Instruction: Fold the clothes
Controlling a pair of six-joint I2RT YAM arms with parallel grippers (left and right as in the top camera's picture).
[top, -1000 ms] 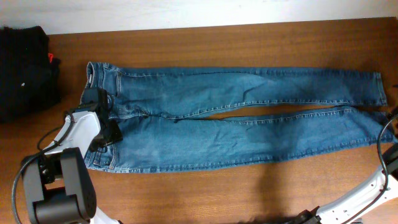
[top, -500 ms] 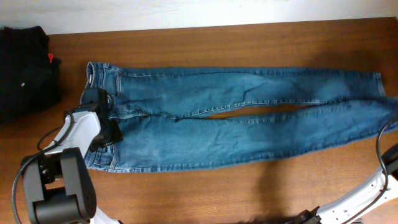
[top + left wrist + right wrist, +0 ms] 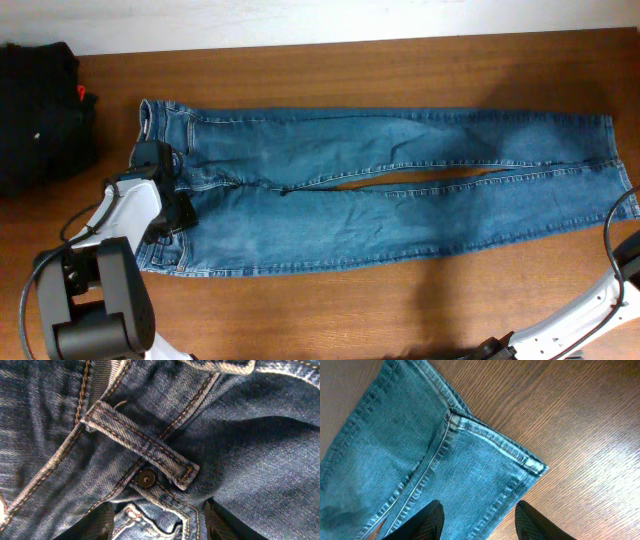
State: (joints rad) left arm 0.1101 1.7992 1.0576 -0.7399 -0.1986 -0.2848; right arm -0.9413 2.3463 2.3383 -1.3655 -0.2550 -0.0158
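The clothes, blue jeans [image 3: 380, 190], lie flat on the table with the waist at the left and both legs stretched to the right. My left gripper [image 3: 175, 215] rests on the lower half of the waistband. In the left wrist view its fingers [image 3: 102, 525] have bunched denim between them, just below a belt loop [image 3: 137, 442] and a rivet [image 3: 146, 478]. My right gripper [image 3: 480, 525] stands open over the hem corner [image 3: 532, 465] of the lower leg, its fingertips apart and nothing pinched. In the overhead view only the right arm's cable and white links show at the lower right, not its fingers.
A black garment pile [image 3: 40, 115] with a small red tag [image 3: 82, 95] sits at the far left. Bare wooden table [image 3: 400, 60] runs behind the jeans and in front [image 3: 350, 310]. The leg hems reach close to the table's right edge.
The lower leg's end was lifted and blurred half a second ago; now it lies flat, nearer the upper leg. My right gripper closed, then opened and let it go. The left arm has not moved.
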